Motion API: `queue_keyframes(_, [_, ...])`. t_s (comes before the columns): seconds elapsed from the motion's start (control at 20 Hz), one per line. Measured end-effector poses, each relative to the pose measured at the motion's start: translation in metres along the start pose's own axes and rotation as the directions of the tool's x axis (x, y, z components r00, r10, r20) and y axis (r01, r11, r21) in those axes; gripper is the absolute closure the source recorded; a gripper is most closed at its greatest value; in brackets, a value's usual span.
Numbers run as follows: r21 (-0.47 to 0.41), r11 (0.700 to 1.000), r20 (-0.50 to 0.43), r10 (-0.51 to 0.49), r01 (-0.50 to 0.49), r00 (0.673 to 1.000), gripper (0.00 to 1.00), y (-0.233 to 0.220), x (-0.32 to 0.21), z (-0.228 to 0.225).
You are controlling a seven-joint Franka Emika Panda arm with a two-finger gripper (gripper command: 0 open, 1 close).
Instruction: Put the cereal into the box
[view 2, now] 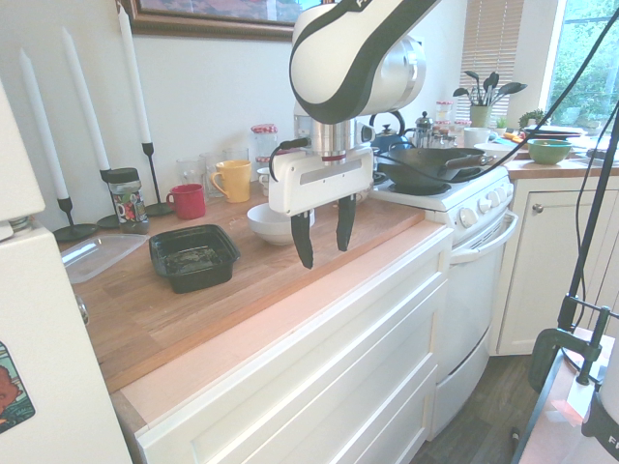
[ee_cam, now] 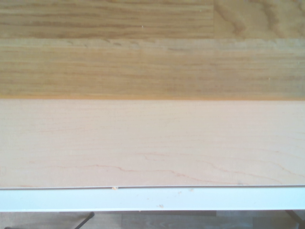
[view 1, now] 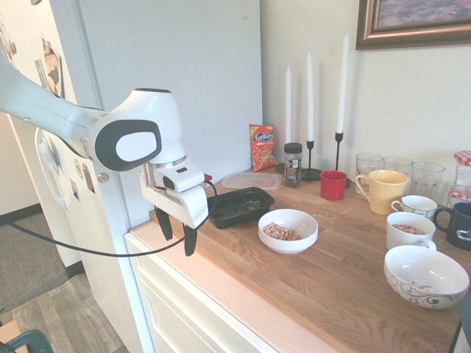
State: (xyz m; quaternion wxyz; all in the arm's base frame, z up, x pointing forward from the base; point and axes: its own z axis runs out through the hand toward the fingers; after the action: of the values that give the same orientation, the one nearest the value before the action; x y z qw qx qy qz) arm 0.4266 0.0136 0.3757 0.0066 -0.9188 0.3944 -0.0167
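Right now, the end effector is up over the front edge of the worktop, its two fingers apart with nothing between them. The cereal sits in the white bowl. The black box is just beside that bowl, nearer the fridge end of the worktop.

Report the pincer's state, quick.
Pincer: open, fingers apart, holding nothing; it hangs in the air by the counter's front edge, with the cereal in the white bowl.
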Motion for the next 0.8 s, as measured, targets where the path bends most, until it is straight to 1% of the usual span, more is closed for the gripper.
queue_keyframes(0.15, [0.008, 1.0, -0.003, 0.006, -0.006, 1.0, 0.0, 0.0, 0.002, -0.001])
queue_keyframes(0.3, [0.029, 0.999, -0.029, 0.019, -0.018, 0.999, 0.0, -0.002, 0.017, -0.011])
queue_keyframes(0.4, [0.045, 0.998, -0.05, 0.046, -0.044, 0.998, 0.0, -0.003, 0.039, -0.022])
queue_keyframes(0.6, [0.081, 0.991, -0.083, 0.114, -0.107, 0.99, 0.0, -0.001, 0.102, -0.043])
queue_keyframes(0.8, [0.106, 0.982, -0.089, 0.167, -0.158, 0.982, 0.0, 0.0, 0.157, -0.056])
